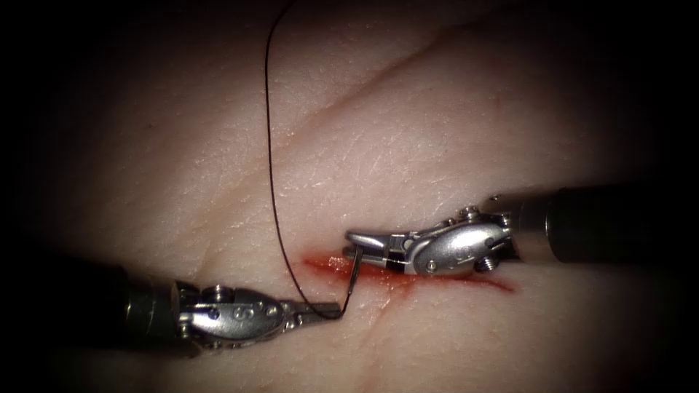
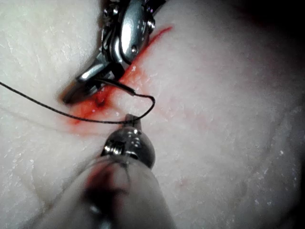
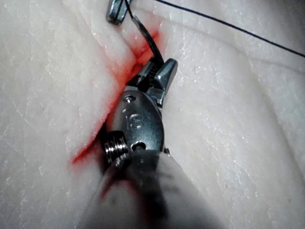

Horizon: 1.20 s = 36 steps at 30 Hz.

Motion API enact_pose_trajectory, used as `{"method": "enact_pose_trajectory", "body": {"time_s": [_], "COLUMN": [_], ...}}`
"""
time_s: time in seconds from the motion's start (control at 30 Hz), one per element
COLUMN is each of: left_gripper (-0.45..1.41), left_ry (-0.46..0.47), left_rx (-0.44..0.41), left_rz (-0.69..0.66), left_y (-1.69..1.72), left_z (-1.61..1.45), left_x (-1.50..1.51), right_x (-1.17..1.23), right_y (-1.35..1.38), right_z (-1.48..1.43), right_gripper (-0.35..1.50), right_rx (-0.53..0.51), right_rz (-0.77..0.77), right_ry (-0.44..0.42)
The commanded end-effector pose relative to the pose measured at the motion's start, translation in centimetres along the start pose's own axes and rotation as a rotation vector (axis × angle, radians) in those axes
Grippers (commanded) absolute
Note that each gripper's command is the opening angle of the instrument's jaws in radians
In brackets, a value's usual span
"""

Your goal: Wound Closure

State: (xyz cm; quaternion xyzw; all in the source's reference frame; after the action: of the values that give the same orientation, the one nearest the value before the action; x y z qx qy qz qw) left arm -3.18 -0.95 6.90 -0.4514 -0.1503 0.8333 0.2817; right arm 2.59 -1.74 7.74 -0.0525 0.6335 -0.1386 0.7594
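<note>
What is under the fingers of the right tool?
Under the right tool's fingers lie the red-stained cut in the pale tissue and the curved dark needle, gripped there. The cut beneath the tool is covered.

The thread (image 1: 270, 145) is cut off at the endoscope view's upper edge. The needle (image 1: 351, 280) is partly covered by the right tool (image 1: 354, 244), which grips it. The tissue (image 1: 408, 138) edges are lost in dark surroundings.

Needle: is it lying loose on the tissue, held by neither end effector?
No: the needle is gripped by only the right end effector.
</note>
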Motion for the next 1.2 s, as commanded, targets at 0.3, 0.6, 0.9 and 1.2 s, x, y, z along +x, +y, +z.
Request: {"method": "enact_pose_trajectory", "body": {"time_s": [0.3, 0.6, 0.9, 1.2], "left_gripper": [-0.1, -0.1, -0.1, -0.1], "left_ry": [-0.001, -0.004, -0.001, 0.078], "left_rx": [0.0, 0.0, 0.004, 0.07], "left_rz": [-0.001, -0.002, -0.005, -0.002], "left_y": [0.03, 0.03, 0.05, -0.13], "left_z": [0.08, 0.1, 0.13, 0.18], "left_x": [-0.04, -0.03, 0.01, 0.22], "right_x": [0.04, 0.27, 0.2, 0.37], "right_y": [0.16, 0.7, 0.77, 1.08], "right_z": [0.0, -0.13, -0.12, -0.22], "right_gripper": [-0.35, -0.35, -0.35, -0.35], "right_rx": [-0.06, -0.131, -0.204, -0.241], "right_rz": [0.028, 0.055, 0.158, 0.164], "right_ry": [-0.001, -0.014, -0.082, -0.067]}}
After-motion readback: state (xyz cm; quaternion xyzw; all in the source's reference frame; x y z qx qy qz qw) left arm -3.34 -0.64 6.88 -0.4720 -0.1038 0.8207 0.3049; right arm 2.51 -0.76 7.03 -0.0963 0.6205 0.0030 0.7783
